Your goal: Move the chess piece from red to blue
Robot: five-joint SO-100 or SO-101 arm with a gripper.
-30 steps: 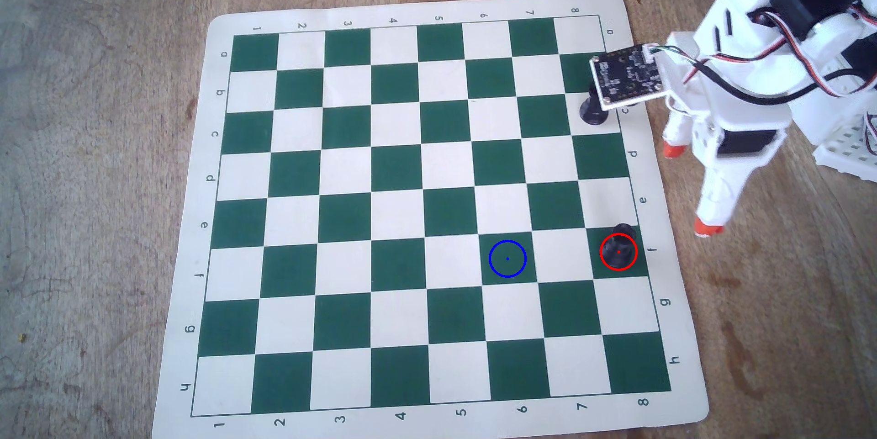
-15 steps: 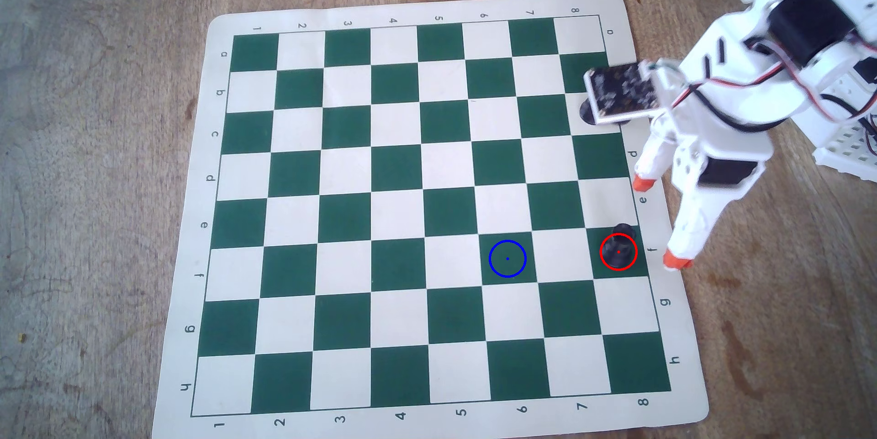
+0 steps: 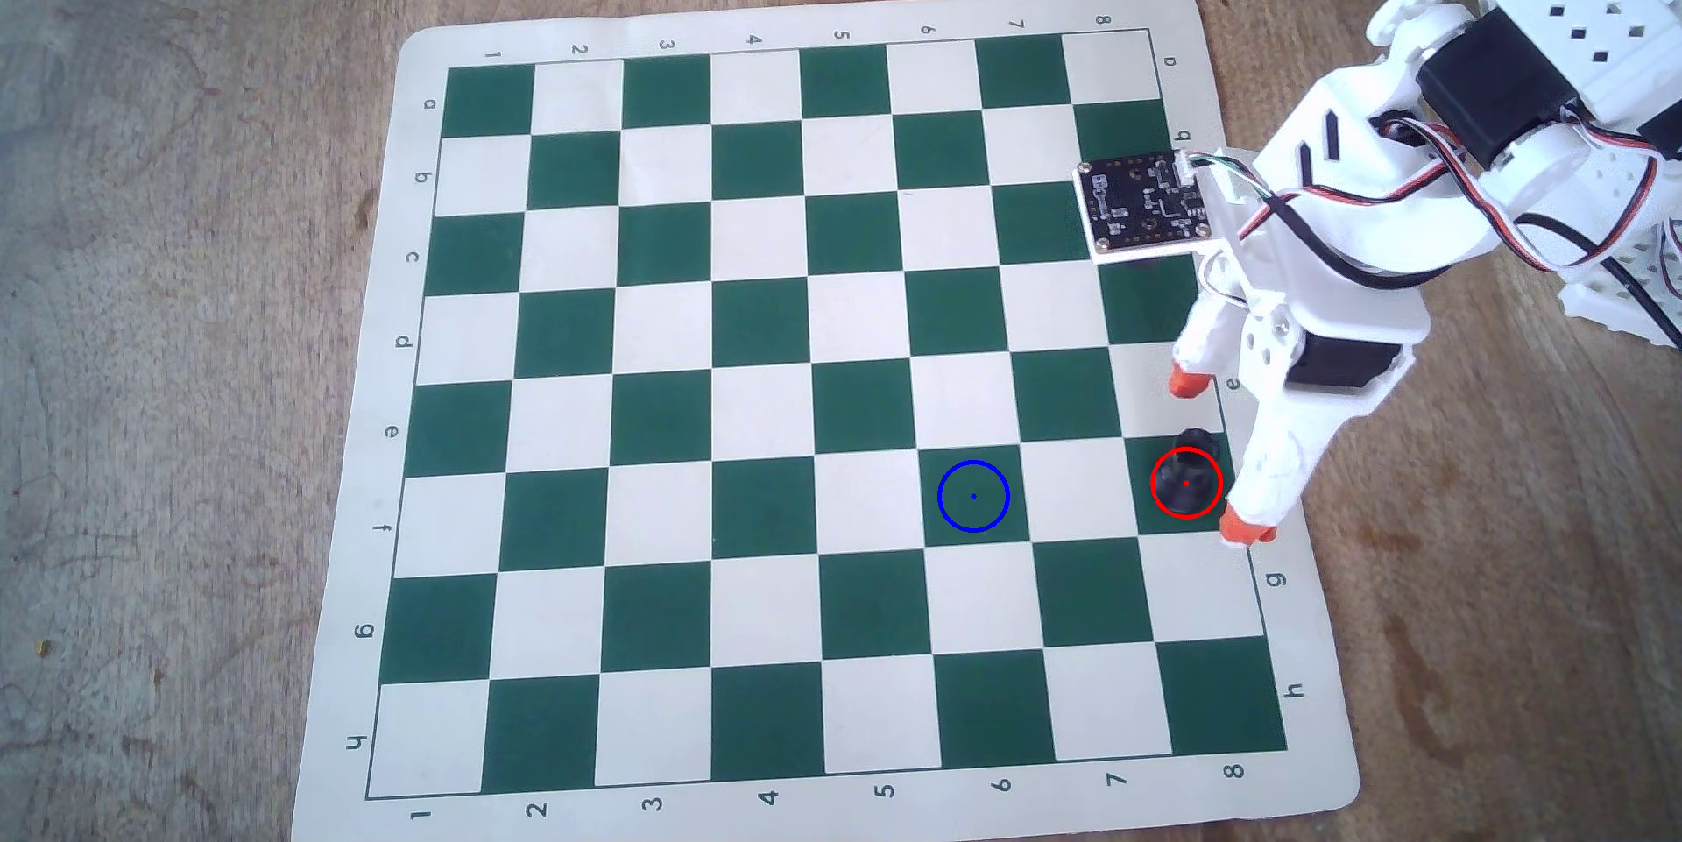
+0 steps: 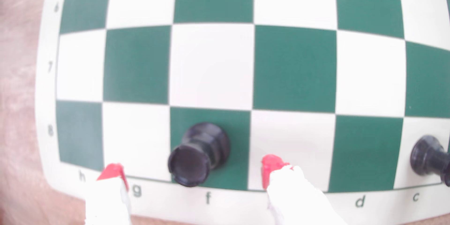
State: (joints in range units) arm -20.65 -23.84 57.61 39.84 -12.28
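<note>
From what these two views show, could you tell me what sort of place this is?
Probably a home or hobby tabletop rig for robot chess: a roll-up chessboard mat lies on a worn wooden table, and a white 3D-printed gripper stands open around the chess piece.

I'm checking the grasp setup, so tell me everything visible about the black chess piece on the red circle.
The chess piece is glossy black, plastic-looking, with a round flared base, narrow waist and wider rimmed top. It stands upright on a green square in row f at the board's edge, its base inside the red circle. The open gripper straddles it, one orange-red tip on each side, neither touching it. Only the board touches it.
</note>
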